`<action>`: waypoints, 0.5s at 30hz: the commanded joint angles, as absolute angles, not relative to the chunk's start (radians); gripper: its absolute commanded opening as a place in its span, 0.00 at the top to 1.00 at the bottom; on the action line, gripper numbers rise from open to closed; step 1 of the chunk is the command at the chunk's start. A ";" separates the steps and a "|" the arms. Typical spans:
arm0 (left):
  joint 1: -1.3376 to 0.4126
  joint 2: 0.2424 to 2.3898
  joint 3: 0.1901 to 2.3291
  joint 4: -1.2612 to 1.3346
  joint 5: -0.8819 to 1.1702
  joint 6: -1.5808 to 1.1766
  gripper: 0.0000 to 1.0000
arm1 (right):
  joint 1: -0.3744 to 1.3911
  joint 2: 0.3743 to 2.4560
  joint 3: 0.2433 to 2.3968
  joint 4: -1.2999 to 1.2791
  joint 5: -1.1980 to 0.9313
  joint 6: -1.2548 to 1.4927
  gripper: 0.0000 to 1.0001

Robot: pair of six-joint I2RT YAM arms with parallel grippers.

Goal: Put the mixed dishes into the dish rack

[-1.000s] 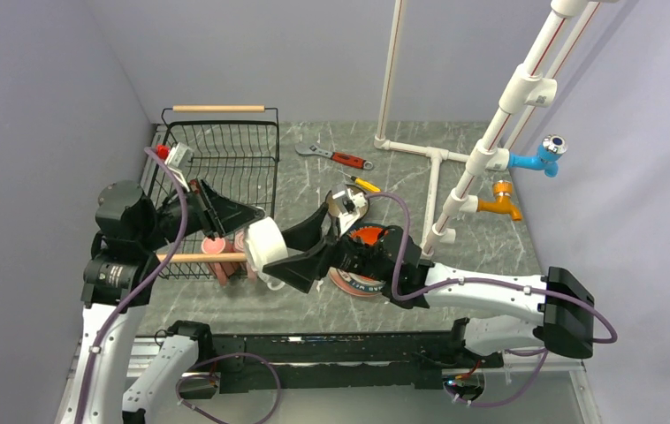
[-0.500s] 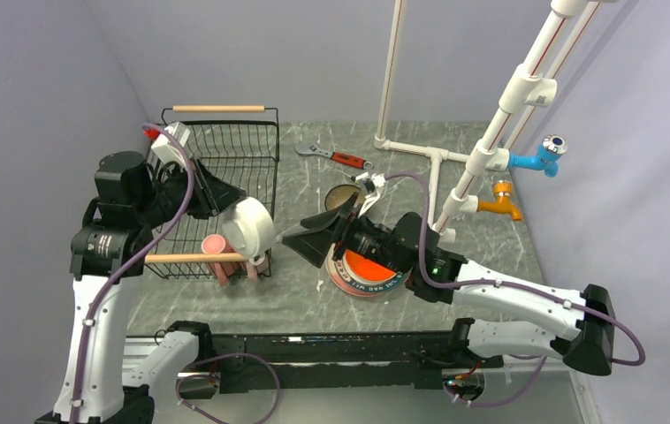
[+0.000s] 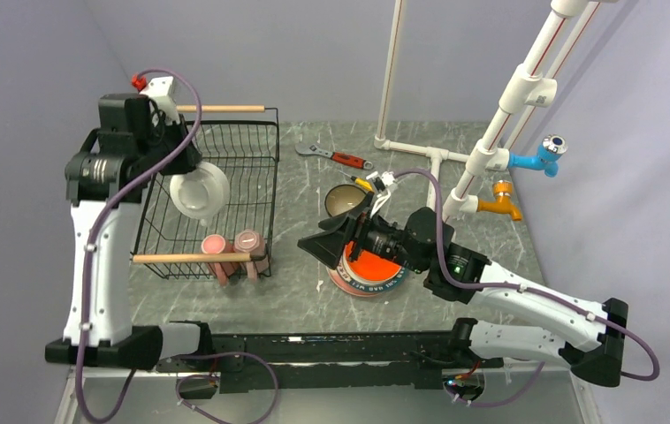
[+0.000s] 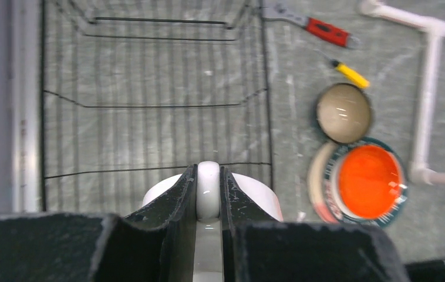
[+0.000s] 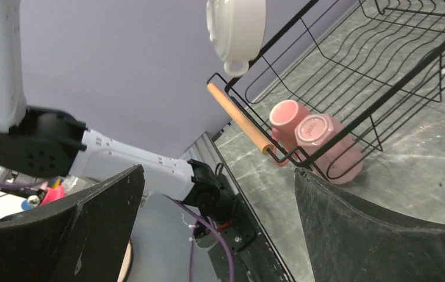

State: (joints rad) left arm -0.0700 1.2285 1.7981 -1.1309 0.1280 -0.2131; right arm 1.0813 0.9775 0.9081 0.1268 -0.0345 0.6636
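Grey marbled table (image 3: pixel 296 305). White pipe frame (image 3: pixel 438 156) stands on it. Red-handled wrench (image 3: pixel 336 157) lies flat just left of the frame's base. Yellow-handled screwdriver (image 3: pixel 362 183) lies left of the frame, nearer the camera. Blue tap (image 3: pixel 539 160) and orange tap (image 3: pixel 501 201) sit on the frame's right side.

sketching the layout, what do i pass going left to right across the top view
white mug → bowl → orange tap; pink mugs, wrench and plates overlap these, so left out

Lettered-rim plate (image 3: pixel 369 287) — half under the right arm (image 3: pixel 420 252), lettering unreadable; white mug (image 4: pixel 259 200) only partly behind left tool (image 4: pixel 208 173).
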 commanded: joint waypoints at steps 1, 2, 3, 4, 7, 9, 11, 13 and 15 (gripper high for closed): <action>-0.039 1.345 1.913 -1.181 -0.076 -0.093 1.00 | 1.080 0.918 0.911 0.030 -0.016 0.589 0.00; -0.020 1.368 1.921 -1.188 -0.089 -0.082 1.00 | 1.079 0.907 0.903 0.019 -0.006 0.580 0.00; -0.006 1.389 1.921 -1.185 -0.098 -0.074 1.00 | 1.080 0.894 0.891 0.014 -0.002 0.570 0.00; 0.027 1.410 1.916 -1.179 -0.105 -0.070 1.00 | 1.080 0.882 0.877 0.010 -0.001 0.563 0.00; 0.078 1.478 1.916 -1.177 -0.138 -0.062 1.00 | 1.081 0.850 0.835 0.005 -0.013 0.548 0.00; 0.102 1.508 1.900 -1.147 -0.149 -0.052 1.00 | 1.079 0.831 0.814 0.004 -0.021 0.539 0.00; 0.120 1.544 1.893 -1.132 -0.161 -0.049 1.00 | 1.078 0.811 0.793 -0.023 -0.029 0.523 0.00; 0.130 1.581 1.889 -1.119 -0.181 -0.041 1.00 | 1.078 0.792 0.776 -0.032 -0.030 0.510 0.00; 0.145 1.620 1.875 -1.118 -0.171 -0.043 1.00 | 1.076 0.770 0.765 -0.042 -0.026 0.505 0.00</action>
State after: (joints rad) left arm 0.1265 1.5955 1.8717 -1.1755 -0.1364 -0.0681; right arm 1.0813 0.8165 0.7795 -0.0273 -0.0265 0.5472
